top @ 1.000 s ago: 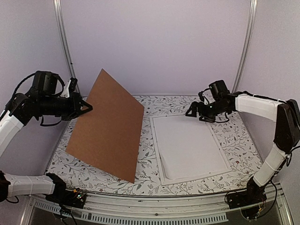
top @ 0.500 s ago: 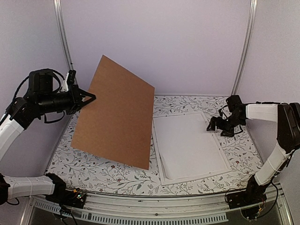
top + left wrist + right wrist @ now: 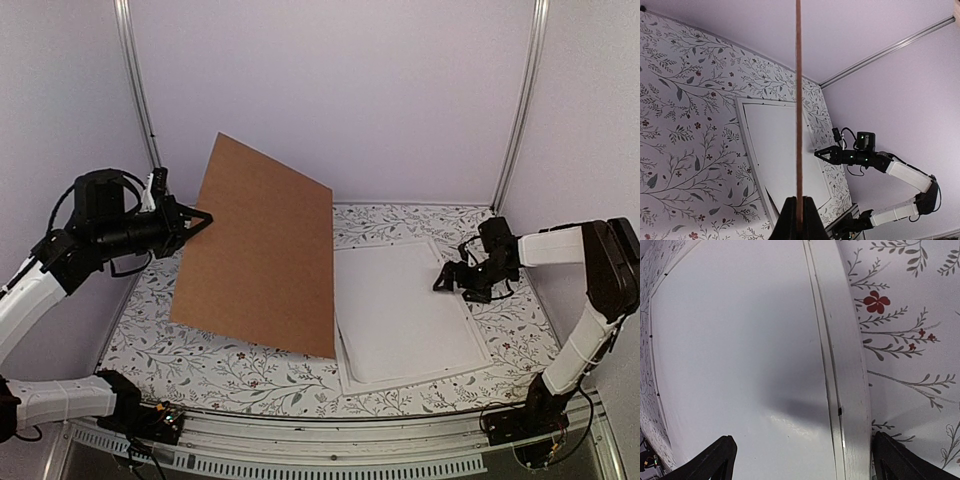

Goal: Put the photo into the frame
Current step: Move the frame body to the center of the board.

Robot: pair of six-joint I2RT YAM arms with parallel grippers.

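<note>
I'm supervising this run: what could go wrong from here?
The left gripper pinches the brown board by one edge only; it could swing or slip. Its low corner hangs near the frame and might knock it. The open right gripper, close above the frame's rim, could bump it.

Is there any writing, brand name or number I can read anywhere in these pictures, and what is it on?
None can be read. The brown board is plain, the white frame bears no lettering, the tablecloth shows only leaves and flowers, and nothing else in view carries legible marks.
</note>
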